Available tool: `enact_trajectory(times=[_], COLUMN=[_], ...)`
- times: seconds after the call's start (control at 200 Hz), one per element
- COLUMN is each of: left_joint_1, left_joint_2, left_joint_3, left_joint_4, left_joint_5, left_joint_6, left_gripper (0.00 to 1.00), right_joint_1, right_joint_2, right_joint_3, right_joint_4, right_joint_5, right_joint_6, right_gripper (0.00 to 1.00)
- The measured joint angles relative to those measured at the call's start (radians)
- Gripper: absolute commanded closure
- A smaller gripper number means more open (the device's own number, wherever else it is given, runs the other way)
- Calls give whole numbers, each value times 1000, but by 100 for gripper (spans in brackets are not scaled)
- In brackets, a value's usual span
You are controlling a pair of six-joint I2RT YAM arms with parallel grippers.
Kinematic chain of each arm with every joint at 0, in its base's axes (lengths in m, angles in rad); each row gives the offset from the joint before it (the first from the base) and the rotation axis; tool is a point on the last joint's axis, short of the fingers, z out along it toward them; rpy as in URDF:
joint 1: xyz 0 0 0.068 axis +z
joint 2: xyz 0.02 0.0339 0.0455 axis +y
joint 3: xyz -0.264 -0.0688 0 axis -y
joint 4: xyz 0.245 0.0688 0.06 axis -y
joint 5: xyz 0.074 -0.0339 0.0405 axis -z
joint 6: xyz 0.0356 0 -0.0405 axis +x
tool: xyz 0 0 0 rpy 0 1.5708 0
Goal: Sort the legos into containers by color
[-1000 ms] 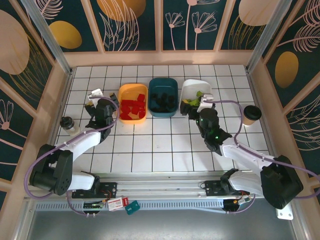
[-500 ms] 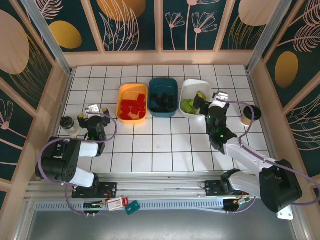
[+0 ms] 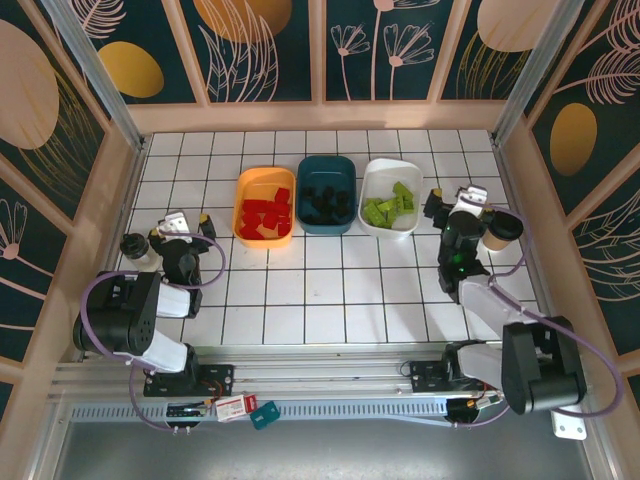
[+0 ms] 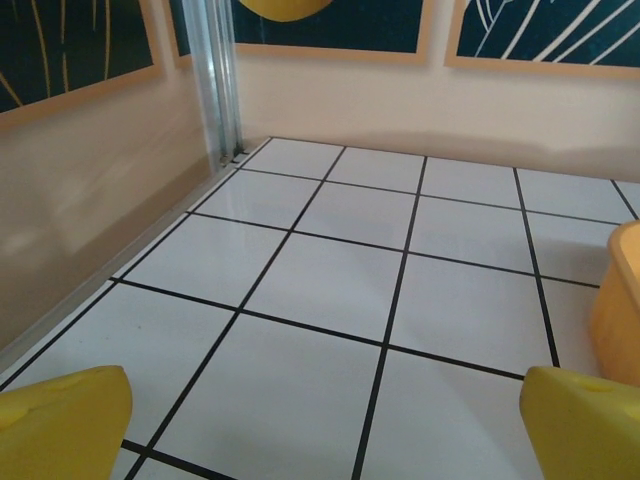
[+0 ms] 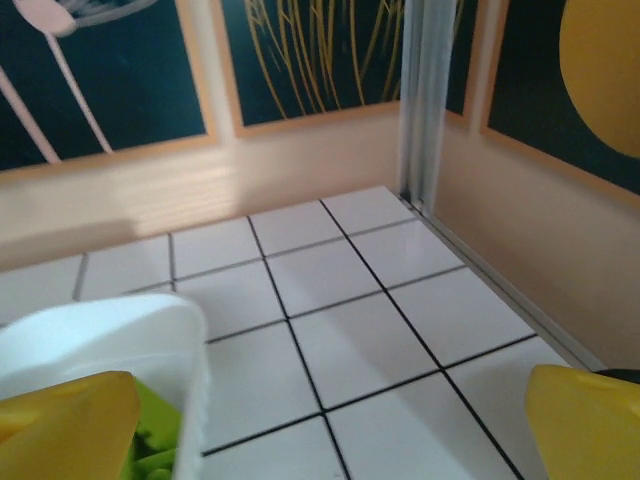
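Since every brick in sight lies in a matching tub, little seems left to sort: red legos [image 3: 265, 215] in the orange tub [image 3: 260, 180], black legos [image 3: 325, 203] in the teal tub [image 3: 325, 170], lime legos [image 3: 390, 208] in the white tub [image 3: 385, 175]. The left gripper [image 4: 320, 430] has its jaws spread wide and empty, with the orange tub ahead to their right. The right gripper [image 5: 325, 430] is the same, with the white tub ahead to the left. The bricks look light, rigid and slick, best pinched across flat sides.

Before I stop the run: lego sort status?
Left gripper, right gripper: open, empty. Red legos in orange tub, black legos in teal tub, green legos in white tub. Small cup left, paper cup right, apart from tubs.
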State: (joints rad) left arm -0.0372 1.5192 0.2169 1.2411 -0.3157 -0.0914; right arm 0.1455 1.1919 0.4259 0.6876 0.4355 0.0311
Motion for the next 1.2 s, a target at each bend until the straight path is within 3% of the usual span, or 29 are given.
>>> enact_trajectory(times=[0.29,0.541,0.836,1.201], left_joint_1=[0,0,0,0], left_joint_2=[0,0,0,0], left_joint_3=[0,0,0,0], left_joint_4=[13,13,16,16], left_joint_5=[-8,-10,-10,-10], left_joint_6=[-10,-11,-11,-11], left_gripper=[1,1,1,1], right_joint_1=[-169,-177,-157,-157], right_joint_2=[323,376,376,376], right_joint_3=[-177,-216,-237,-237], right_joint_4=[344,559,656,668], right_joint_5=[-240,-397,-305,-286], right_joint_6=[10,4,8,8], right_gripper=[1,1,1,1])
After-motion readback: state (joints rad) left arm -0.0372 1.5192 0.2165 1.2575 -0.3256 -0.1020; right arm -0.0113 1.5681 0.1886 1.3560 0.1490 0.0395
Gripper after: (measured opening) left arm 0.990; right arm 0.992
